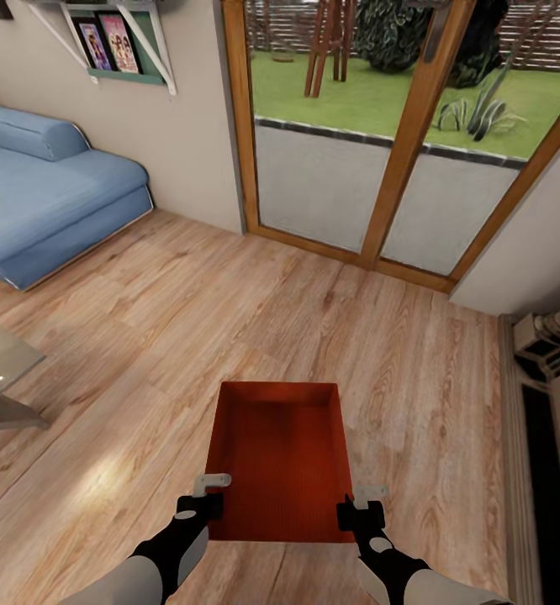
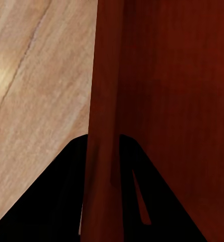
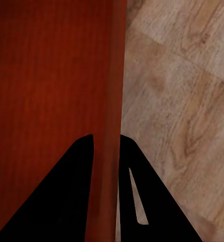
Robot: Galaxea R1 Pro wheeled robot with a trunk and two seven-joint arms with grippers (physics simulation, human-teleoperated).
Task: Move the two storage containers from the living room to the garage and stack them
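An orange-red bin (image 1: pixel 280 458) was held over the wood floor (image 1: pixel 187 336), near the glass doors (image 1: pixel 381 151). The left hand (image 1: pixel 203 497) was clenched on its left wall and the right hand (image 1: pixel 357 504) on its right wall. It was judged light and stiff, though thin-walled; opposite walls seemed the best hold.
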